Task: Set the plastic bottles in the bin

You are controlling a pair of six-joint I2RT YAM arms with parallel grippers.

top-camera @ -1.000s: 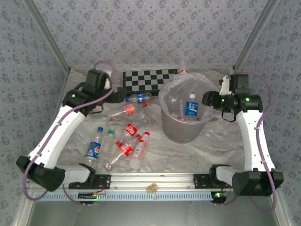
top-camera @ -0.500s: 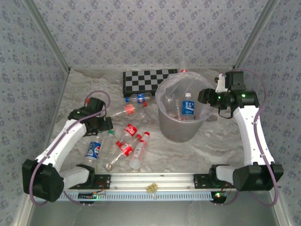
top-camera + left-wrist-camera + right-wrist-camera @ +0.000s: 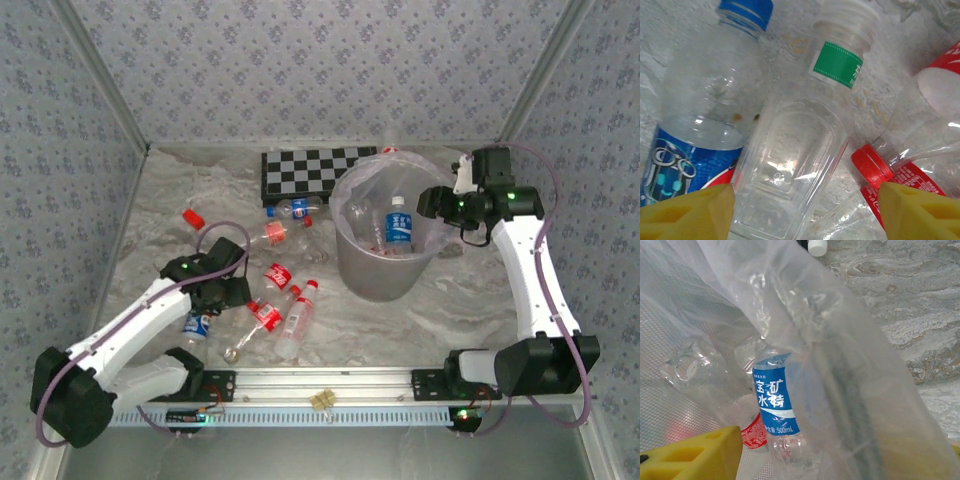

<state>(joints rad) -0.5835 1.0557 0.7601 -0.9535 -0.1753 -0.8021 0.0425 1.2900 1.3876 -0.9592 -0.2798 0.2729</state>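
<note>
While the right hand (image 3: 430, 205), grip indeterminate, sits at the round grey bag-lined bin (image 3: 380, 282), the left hand (image 3: 805, 205) hangs open and empty left of it, astride a clear green-labelled plastic bottle (image 3: 800, 145) on the counter (image 3: 460, 300). Closing is best centred on its body, clear of the neighbouring blue-capped bottle (image 3: 705, 110).

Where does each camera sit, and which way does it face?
Top external: high behind the arms, looking down at the table; left gripper and right gripper show.
Left wrist: on the left arm, facing down at lying bottles between its yellow fingers.
Right wrist: on the right arm, facing into the bin; yellow finger bottom left.
Shared, top and right wrist: the blue-labelled bottle inside.
</note>
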